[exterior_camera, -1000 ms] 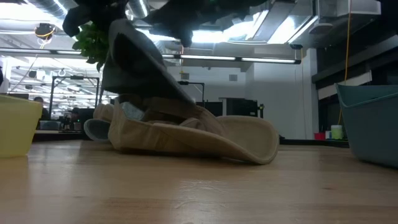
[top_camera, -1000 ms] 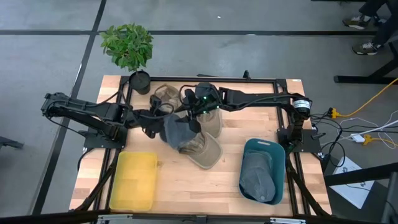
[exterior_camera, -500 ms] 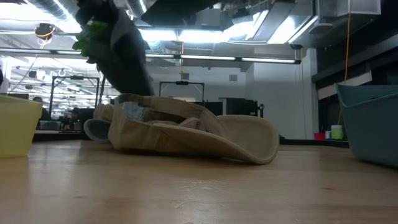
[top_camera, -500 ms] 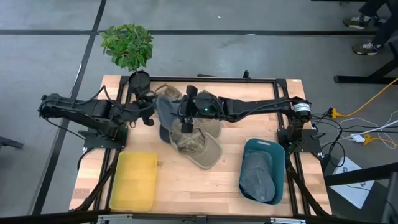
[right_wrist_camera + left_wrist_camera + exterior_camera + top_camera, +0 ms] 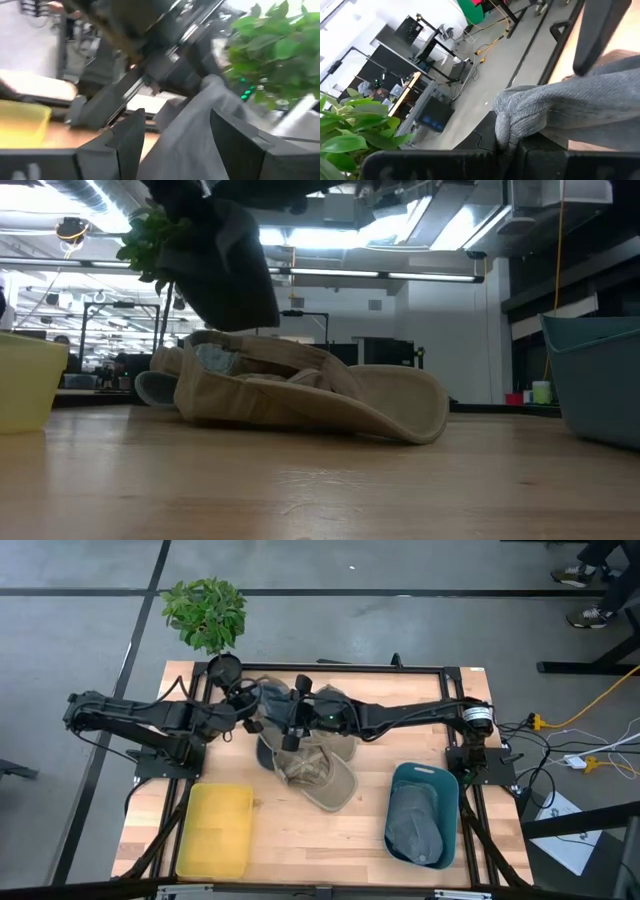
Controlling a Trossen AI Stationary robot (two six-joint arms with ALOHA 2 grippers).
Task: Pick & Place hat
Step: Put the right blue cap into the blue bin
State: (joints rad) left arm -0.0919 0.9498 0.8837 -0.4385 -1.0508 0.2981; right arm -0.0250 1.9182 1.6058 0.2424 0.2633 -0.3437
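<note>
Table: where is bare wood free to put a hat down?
Free: the strip between the yellow bin and the blue bin, in front of the tan hat. Crowded: the back middle, where both arms meet over the hats beside the plant.

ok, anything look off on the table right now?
Only the tan hats: heaped, overlapping, one brim tilted up. The grey hat hangs crumpled from the shut left gripper, with the open right gripper around it.

A leafy potted plant (image 5: pixel 206 612) stands at the upper left of the high view, just off the wooden desk (image 5: pixel 300 840). Yellow cables (image 5: pixel 590 705) trail across the grey floor at right, and what may be someone's shoes (image 5: pixel 585 615) show top right.
</note>
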